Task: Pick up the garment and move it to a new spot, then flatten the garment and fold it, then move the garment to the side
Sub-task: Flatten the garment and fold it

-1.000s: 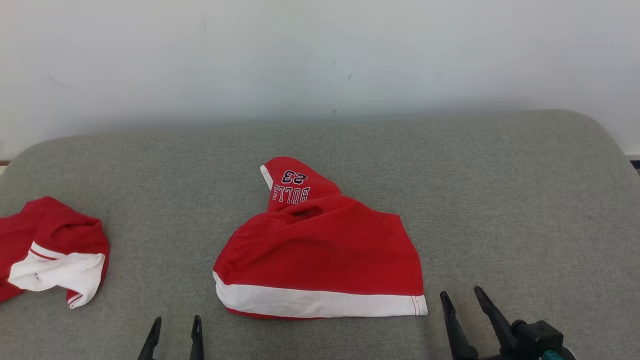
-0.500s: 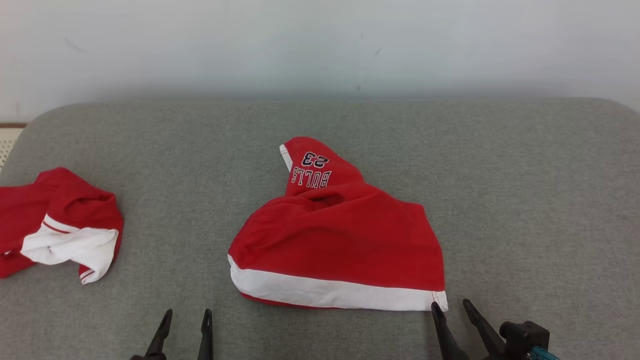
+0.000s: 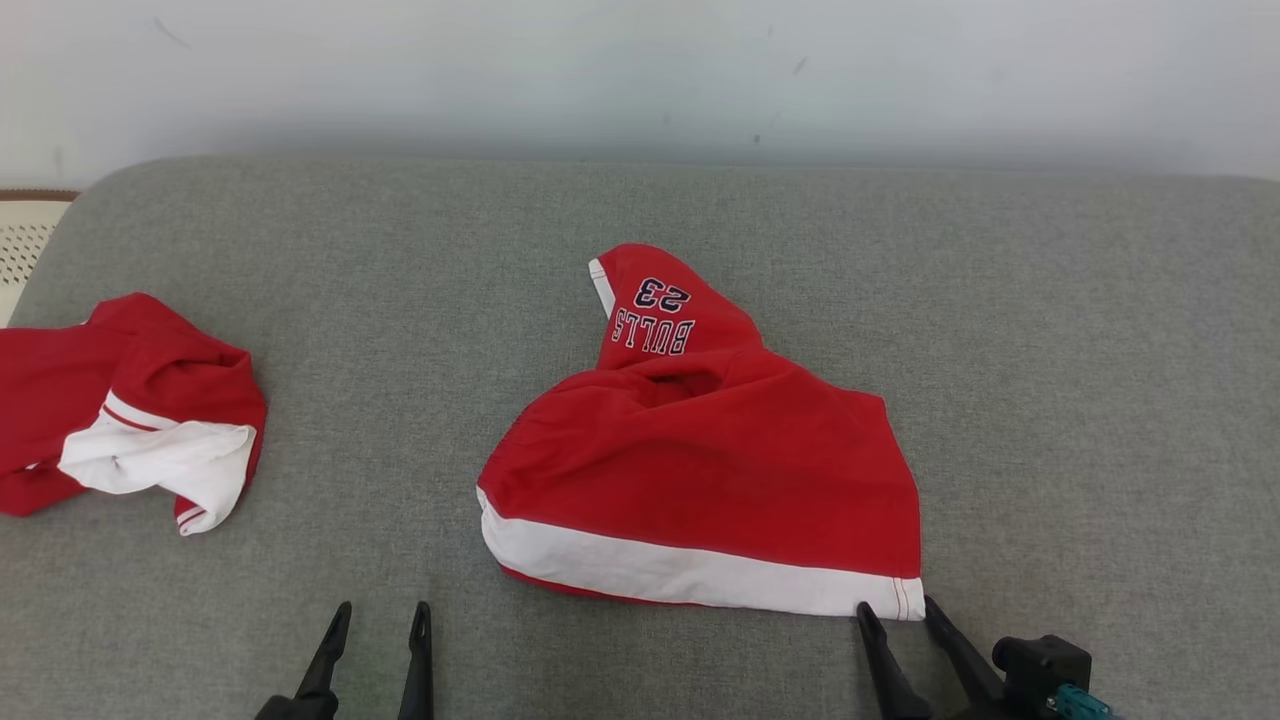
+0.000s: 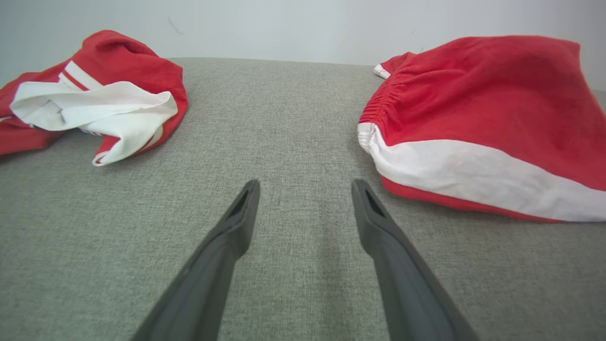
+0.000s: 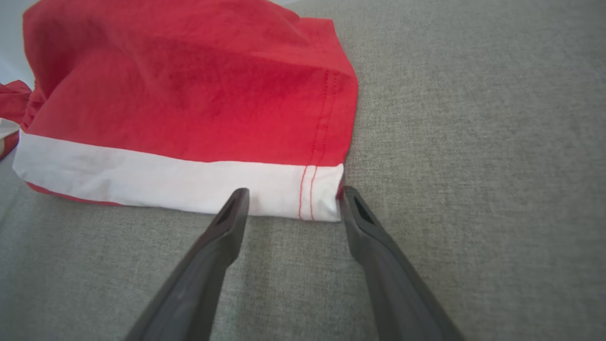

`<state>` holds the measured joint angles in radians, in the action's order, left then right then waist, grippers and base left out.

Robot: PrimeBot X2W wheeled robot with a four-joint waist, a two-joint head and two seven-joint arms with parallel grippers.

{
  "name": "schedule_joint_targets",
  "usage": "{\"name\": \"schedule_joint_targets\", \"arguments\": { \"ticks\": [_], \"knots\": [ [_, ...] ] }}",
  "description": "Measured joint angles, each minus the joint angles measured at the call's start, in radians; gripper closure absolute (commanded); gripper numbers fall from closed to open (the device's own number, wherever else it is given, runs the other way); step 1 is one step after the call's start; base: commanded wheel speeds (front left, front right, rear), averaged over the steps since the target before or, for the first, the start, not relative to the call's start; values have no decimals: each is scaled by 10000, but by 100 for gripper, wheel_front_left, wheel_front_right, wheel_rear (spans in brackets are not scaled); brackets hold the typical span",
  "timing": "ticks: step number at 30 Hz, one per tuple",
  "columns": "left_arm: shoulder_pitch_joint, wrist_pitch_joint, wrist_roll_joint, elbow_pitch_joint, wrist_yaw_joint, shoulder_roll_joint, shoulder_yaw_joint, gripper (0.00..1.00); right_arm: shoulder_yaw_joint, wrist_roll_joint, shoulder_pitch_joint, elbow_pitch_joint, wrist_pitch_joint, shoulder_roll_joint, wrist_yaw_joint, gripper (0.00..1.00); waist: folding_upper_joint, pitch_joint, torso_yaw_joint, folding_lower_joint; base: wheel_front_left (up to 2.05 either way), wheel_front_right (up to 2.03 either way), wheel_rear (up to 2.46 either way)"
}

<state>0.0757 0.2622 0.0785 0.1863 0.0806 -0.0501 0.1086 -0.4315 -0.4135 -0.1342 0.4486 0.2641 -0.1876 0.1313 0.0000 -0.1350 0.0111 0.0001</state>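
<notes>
1 red garment (image 3: 700, 460), right gripper (image 3: 895, 604) splayed at corner

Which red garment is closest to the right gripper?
The central garment printed BULLS 23: its white-hemmed corner lies at the tips of the right gripper. The crumpled garment lies far left.

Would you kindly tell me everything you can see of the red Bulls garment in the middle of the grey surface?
The red garment looks like soft sports shorts, loosely crumpled, lying on the grey padded surface. A white band runs along its near edge, ending in a double-stitched hem at the right. A far flap bears upside-down lettering, BULLS 23. Its left side is gathered elastic. The open right gripper stands at its near right corner; contact is unclear.
</notes>
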Motion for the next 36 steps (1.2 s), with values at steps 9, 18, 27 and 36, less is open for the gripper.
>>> {"name": "schedule_joint_targets", "arguments": {
  "ticks": [9,18,27,36],
  "knots": [
    [102,0,13,-27,4,2,42,0,-50,-132,-241,222,0,35,0,54,0,-114,20,0,0,0,0],
    [290,0,125,-184,-100,0,132,0,111,-259,-321,313,0,35,0,100,0,-101,6,0,0,0,0],
    [400,0,1254,-207,-1517,2,738,0,493,-255,56,347,0,-249,0,100,0,-22,-323,-1,0,0,0],
    [1076,0,1749,926,-2092,6,1475,0,543,-165,-10,324,0,-424,0,100,0,-128,-759,0,0,0,0]
  ]
}}
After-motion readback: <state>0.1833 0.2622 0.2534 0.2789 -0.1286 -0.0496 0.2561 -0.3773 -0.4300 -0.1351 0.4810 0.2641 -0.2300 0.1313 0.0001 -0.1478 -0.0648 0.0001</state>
